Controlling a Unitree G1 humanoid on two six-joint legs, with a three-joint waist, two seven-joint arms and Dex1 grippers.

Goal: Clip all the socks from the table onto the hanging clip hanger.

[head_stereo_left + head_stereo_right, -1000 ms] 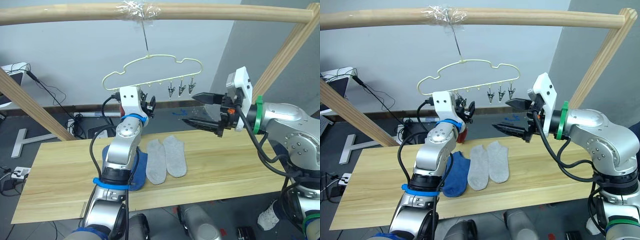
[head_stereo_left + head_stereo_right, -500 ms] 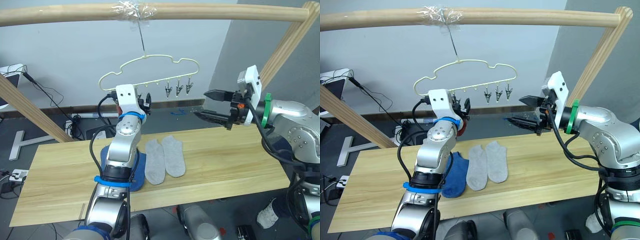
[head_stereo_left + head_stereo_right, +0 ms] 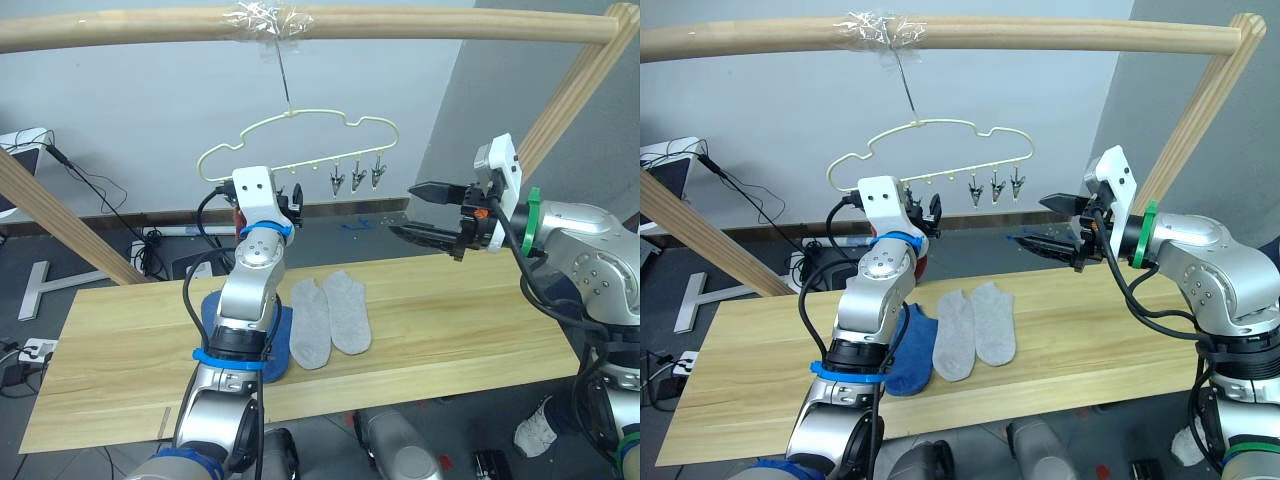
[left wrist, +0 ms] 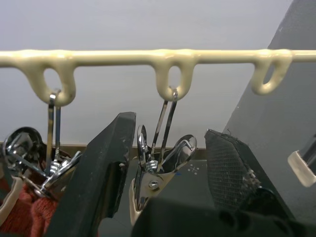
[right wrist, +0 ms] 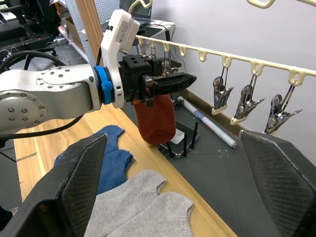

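The clip hanger (image 3: 300, 150) is shown suspended by its hook from a taped spot on the horizontal wooden pole (image 3: 300, 22) above the bench (image 3: 450, 330). The left tool (image 4: 170, 163) is raised to the hanger's lower bar, its fingers (image 4: 98, 173) spread narrowly on either side of one metal clip (image 4: 158, 168), which hangs between them without a visible grip. Beside that clip, a neighbouring clip (image 4: 29, 158) is seen closed on rust red fabric; in the right wrist view this rust red sock (image 5: 155, 118) is seen hanging below the left tool. Three further clips (image 3: 357, 177) hang free toward the hanger's right end.

The right tool (image 3: 425, 212) is held in the air to the right of the hanger, above the bench, its fingers wide apart and holding nothing.

On the bench, two light grey socks (image 3: 330, 318) lie side by side and touching. A blue sock (image 3: 910, 350) lies just to their left, partly hidden behind the left arm.
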